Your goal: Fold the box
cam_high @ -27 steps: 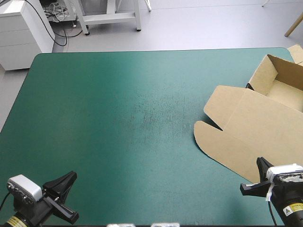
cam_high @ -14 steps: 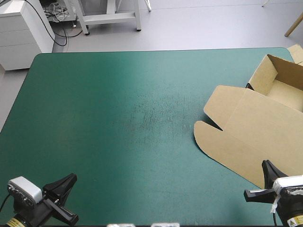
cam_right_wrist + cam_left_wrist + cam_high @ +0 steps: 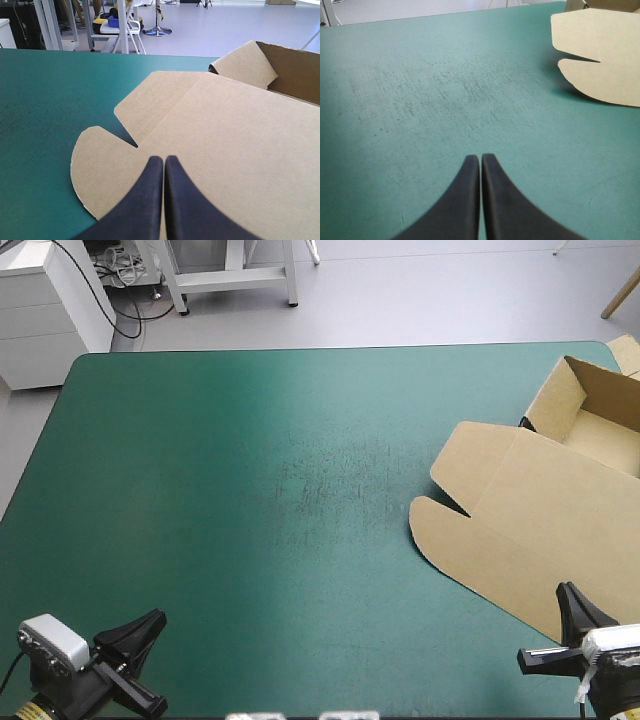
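Box [image 3: 545, 525] (lid flat) by low right gripper [image 3: 163, 159]; left gripper [image 3: 480, 157] well apart; both pinched together.

The left arm [image 3: 70, 690] comes in low at the near left corner, with only its wrist end in sight, aimed inward and toward the far side. The left claw [image 3: 480, 157] is closed. Its two black fingers [image 3: 465, 200] press together along their inner edges into one pointed arch, a hairline seam between them and nothing visible in it. The right arm [image 3: 612, 685] sits at the near right corner, likewise showing only its wrist end, and is also aimed inward and toward the far side. The right claw [image 3: 164, 159] is closed too, its fingers meeting in the same narrow arch with nothing visible between them. The two claws are held low and well apart, one at each near corner.
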Controlling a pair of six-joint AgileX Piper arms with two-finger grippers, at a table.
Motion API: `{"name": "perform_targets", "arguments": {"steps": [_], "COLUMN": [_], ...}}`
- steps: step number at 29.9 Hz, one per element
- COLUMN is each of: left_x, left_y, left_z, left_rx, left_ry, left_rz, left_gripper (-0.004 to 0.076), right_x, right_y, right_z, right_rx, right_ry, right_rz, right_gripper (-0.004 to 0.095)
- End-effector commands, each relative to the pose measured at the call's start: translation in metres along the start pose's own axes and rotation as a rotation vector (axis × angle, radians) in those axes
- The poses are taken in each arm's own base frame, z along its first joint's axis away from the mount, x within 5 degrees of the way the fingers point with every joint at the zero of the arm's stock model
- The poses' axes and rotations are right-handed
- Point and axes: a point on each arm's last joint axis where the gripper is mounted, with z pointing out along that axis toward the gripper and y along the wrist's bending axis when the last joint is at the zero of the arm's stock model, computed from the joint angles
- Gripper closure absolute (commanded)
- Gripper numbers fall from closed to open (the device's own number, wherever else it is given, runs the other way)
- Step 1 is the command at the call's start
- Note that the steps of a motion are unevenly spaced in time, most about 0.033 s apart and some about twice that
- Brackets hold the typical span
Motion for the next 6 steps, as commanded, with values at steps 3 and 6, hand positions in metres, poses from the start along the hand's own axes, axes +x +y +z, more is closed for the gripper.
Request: {"name": "perform_targets", "arguments": {"steps": [3, 6], "left_x": [-0.0126, -0.0126], "left_y": [-0.0012, -0.0013], "left_z": [-0.0026, -0.0026], "left_rx": [0.006, 0.007], "left_ry": [-0.078, -0.078], "left_rz": [-0.014, -0.016], "left_gripper": [0.0731, 0.0731], "right_x": [-0.0132, -0.0134], "right_y": [-0.0007, -0.0008], "right_z": [-0.0076, -0.0076], "right_rx": [0.009, 0.010], "right_ry": [-0.117, -0.119], "right_rz": [-0.008, -0.008], "right_gripper": [0.0914, 0.0914]}}
